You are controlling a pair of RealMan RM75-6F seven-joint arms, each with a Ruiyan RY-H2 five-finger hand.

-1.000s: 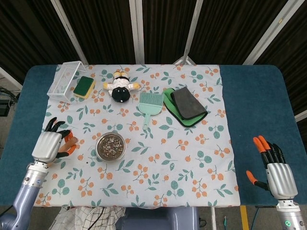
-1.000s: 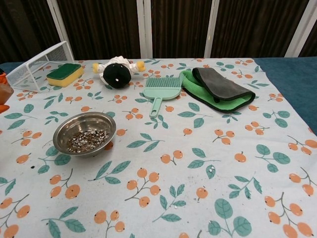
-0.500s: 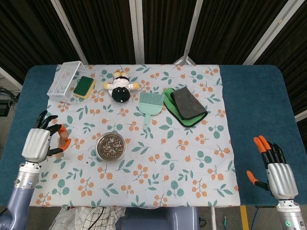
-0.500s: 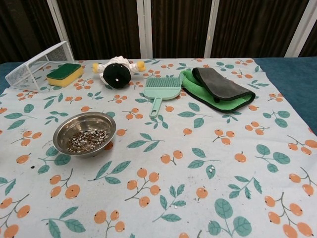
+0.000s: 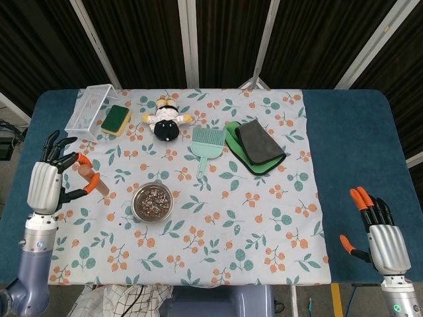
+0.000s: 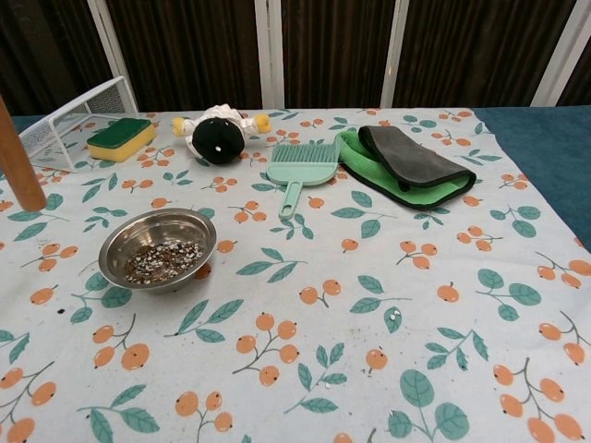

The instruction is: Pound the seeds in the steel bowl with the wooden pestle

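Dark slatted panels back a blue worktop (image 5: 357,139) spread with a white cloth printed with orange berries (image 5: 264,218). Nearest you, your right hand (image 5: 382,241) hovers off the cloth with its fingers apart, grasping nothing. Your left hand (image 5: 48,185) grasps the round wooden pestle (image 5: 92,178), pinched at its upper end; in the chest view the shaft (image 6: 17,161) hangs tilted near the frame's left edge.

Just to the right of that hand sits the round steel bowl (image 5: 152,203), with the loose pale seeds (image 6: 162,260) in its bottom. Judge the pestle stiff and light, the bowl light and prone to skid or tip, so strike the centre. Open cloth lies on all sides of the bowl. Beyond the left hand, close together, are a white wire basket (image 5: 88,109) and a yellow-green sponge (image 5: 115,119).
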